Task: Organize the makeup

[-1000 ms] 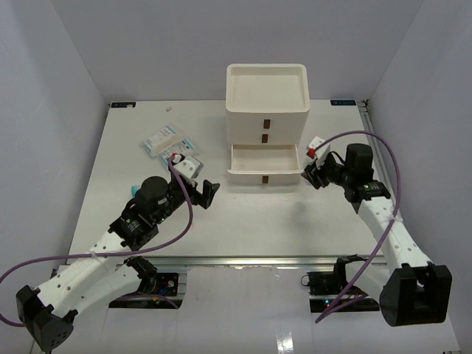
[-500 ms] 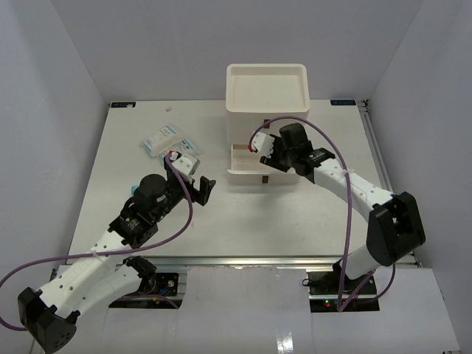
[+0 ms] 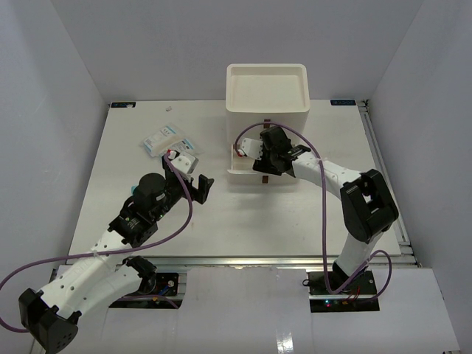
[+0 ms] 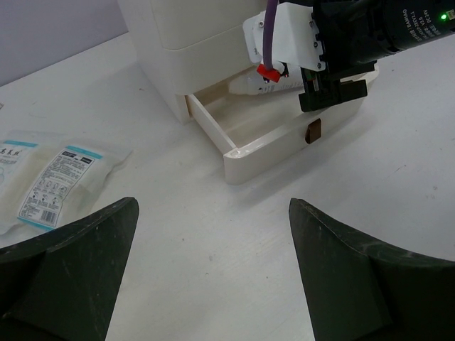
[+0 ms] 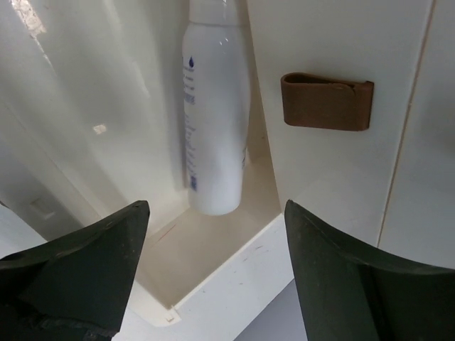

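Note:
A slim white tube with blue print (image 5: 213, 106) lies in the open bottom drawer (image 3: 251, 171) of the white three-drawer box (image 3: 266, 88). My right gripper (image 3: 257, 157) hangs over that drawer, open and empty, with the tube just beyond its fingertips (image 5: 217, 284). The left wrist view shows it above the drawer's front (image 4: 333, 84). Clear packets with white-blue contents (image 3: 168, 140) lie on the table left of the box and show in the left wrist view (image 4: 50, 177). My left gripper (image 3: 203, 189) is open and empty over bare table (image 4: 213, 273), short of the drawer (image 4: 264, 145). No sponges are in view.
Brown handles mark the drawer fronts (image 5: 325, 101). A small teal thing (image 3: 133, 189) peeks out beside the left arm. A tiny white scrap (image 3: 169, 108) lies near the table's back edge. White walls close in the table on three sides.

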